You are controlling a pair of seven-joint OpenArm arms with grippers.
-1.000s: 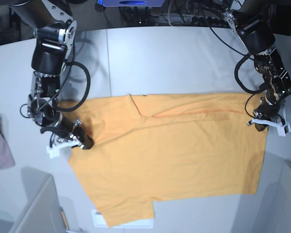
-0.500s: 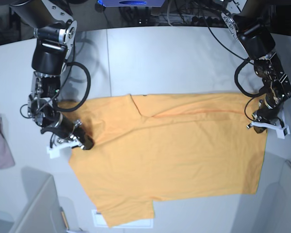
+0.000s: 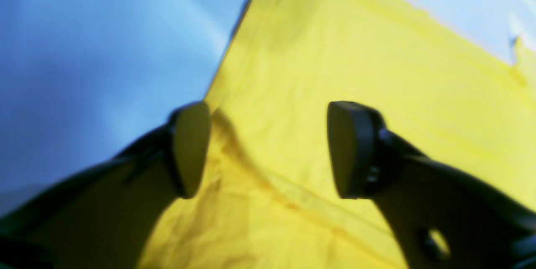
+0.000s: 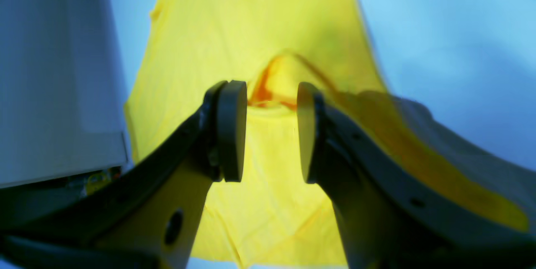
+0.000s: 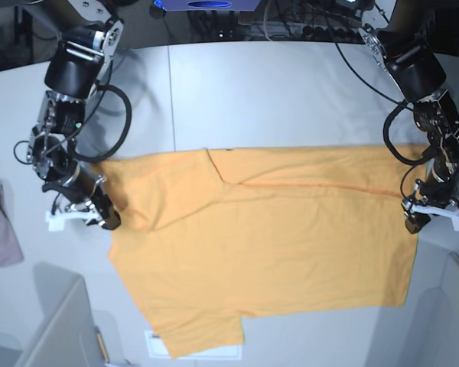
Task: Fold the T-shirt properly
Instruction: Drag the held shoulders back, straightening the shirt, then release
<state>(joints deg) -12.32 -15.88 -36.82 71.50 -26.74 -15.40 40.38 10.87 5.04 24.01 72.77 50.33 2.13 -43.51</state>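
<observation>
The T-shirt (image 5: 268, 245) lies spread almost flat on the pale surface (image 5: 291, 92), one long crease running across its upper part and a sleeve poking out toward the near edge. It looks light, thin and limp, the kind of cloth that sags and slides on itself rather than holding a shape, so it is best pinched at a hem, a corner or a seam where the fabric is doubled, not in the middle of a panel. The left gripper (image 5: 417, 220) sits at the T-shirt's right-hand edge in the base view; its wrist camera shows the fingers (image 3: 190, 147) spread wide with cloth lying between them, gripping nothing. The right gripper (image 5: 99, 214) is at the opposite, shoulder end of the T-shirt; its fingers (image 4: 230, 130) stand partly apart, straddling a small raised pucker of fabric without closing on it. Compared with a second ago, both grippers have let go and moved: the left one has slid along the T-shirt's edge toward the near side of the surface, the right one has drawn outward from the T-shirt, and the shoulder cloth there has bunched slightly.
</observation>
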